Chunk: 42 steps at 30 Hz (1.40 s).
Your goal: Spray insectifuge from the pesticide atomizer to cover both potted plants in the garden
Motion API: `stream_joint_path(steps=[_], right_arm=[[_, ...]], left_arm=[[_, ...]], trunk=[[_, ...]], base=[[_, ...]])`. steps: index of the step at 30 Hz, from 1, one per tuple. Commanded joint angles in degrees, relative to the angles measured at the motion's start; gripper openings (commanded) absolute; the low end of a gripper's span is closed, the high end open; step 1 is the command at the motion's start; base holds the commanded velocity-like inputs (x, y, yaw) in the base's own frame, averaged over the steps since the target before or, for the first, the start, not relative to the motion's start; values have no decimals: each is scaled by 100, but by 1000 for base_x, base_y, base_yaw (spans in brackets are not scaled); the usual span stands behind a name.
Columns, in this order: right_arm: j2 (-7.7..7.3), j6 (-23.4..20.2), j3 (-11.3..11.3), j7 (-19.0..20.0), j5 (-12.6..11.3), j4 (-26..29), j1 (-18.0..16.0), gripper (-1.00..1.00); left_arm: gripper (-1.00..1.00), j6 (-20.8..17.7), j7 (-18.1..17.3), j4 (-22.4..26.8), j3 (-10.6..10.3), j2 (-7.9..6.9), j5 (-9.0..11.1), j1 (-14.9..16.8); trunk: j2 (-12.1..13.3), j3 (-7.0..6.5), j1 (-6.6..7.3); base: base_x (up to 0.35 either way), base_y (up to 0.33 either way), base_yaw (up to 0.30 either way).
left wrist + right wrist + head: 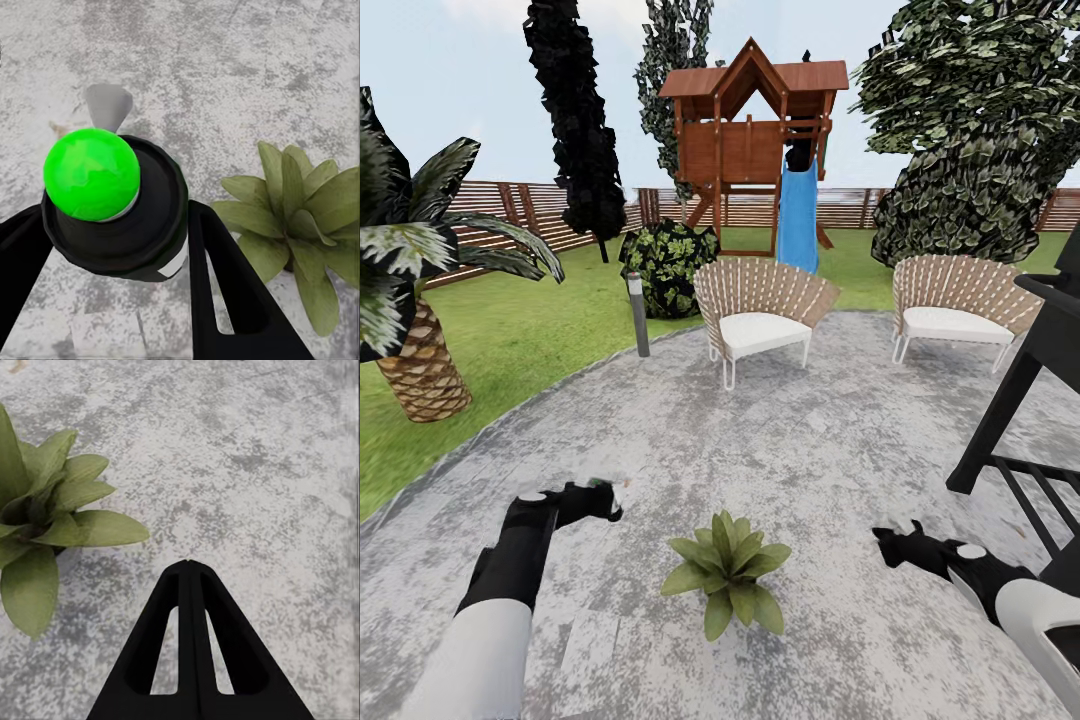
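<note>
Pesticide atomizer point(112, 202) clamped between left gripper point(598, 497) fingers point(232, 292); bottle end-on in left wrist view, long axis along line of sight, green cap toward camera. Potted plant point(727, 572) on paved patio point(810, 440), just beside atomizer, between both arms. Right gripper point(187, 566) fingers pressed together, holding nothing, near plant's other side. Paving bare around plant. Wicker chairs point(760, 310), black stand point(1020, 400) well apart.

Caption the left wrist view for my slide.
Left gripper holds the pesticide atomizer above the patio, beside a potted plant.
</note>
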<state>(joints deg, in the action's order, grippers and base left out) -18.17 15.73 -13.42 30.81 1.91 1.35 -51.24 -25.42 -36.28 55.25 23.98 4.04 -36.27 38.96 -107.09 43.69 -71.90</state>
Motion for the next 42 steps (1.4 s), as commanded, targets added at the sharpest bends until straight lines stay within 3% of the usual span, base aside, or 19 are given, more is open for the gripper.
stream_joint_path(steps=[1, 2, 3, 5, 6, 8, 10, 15, 24, 27, 29, 32, 34, 36, 40, 42], right_arm=[[-2, 41, -20, -40, -45, -10, -3, -100], [1, 45, -20, -103, -130, -14, 5, -100], [10, 48, -20, -232, -250, -15, 46, 100], [104, 51, -20, -546, -449, -14, 107, 100], [265, 52, -20, -804, -520, -15, 132, 100], [486, 50, -17, -1060, -559, -18, 160, 100], [604, 46, -13, -1182, -577, -19, 224, 100], [636, 44, -5, -1221, -593, -19, 267, 100], [627, -35, 5, -1208, -619, -21, 404, 100], [628, -35, 6, -1222, -697, -21, 488, 100], [630, -35, 6, -1231, -957, -21, 580, 100], [624, -37, 6, -1225, -1535, -21, 644, 100], [623, -42, 6, -1224, -1786, -21, 656, 100], [624, -74, 6, -1226, -1996, -21, 664, 100], [624, -171, 3, -1227, -2085, -21, 667, 100], [628, -190, 0, -1224, -2092, -21, 668, 100]], left_arm=[[-100, -18, -29, -24, 93, 9, -19, 6], [-100, -17, -17, -56, 139, 9, -13, 5], [-100, -17, -10, -164, 169, 9, -9, 3], [-100, -16, 0, -484, 200, 4, -8, 0], [-100, -16, 3, -632, 206, 2, -10, -1], [-100, -19, 2, -737, 210, 1, -11, -2], [-100, -30, -13, -789, 216, 0, -6, -1], [-100, -85, -34, -846, 220, 0, -3, -2], [-100, -579, -62, -929, 218, 0, 14, -2], [-100, -638, -63, -1180, 210, 0, 10, -2], [-100, -886, -63, -1283, 190, 0, -3, -1], [-100, -1602, -58, -1311, 108, -2, -27, 2], [-100, -1920, -56, -1311, -10, -7, -33, 4], [-100, -2181, -57, -1310, -285, -19, -36, 6], [-100, -2295, -62, -1340, -621, -62, -29, 5], [-100, -2309, -68, -1401, -688, -72, -24, 4]], trunk=[[-3, 6, 1], [-3, 6, 1], [-3, 6, 1], [-3, 6, 1], [-3, 6, 1], [-3, 6, 1], [-3, 6, 1], [-3, 6, 1], [-3, 6, 1], [-3, 6, 1], [-3, 6, 1], [-3, 6, 1], [-3, 6, 1], [-3, 6, 1], [-3, 6, 1], [-3, 9, 1]], base=[[0, 0, 0], [0, 0, 0], [0, 0, 0], [0, 0, 0], [0, 0, 0], [0, 0, 0], [0, 0, 0], [0, 0, 0], [0, 0, 0], [0, 0, 0], [0, 0, 0], [0, 0, 0], [0, 0, 0], [0, 0, 0], [11, 0, 0], [134, 0, 0]])
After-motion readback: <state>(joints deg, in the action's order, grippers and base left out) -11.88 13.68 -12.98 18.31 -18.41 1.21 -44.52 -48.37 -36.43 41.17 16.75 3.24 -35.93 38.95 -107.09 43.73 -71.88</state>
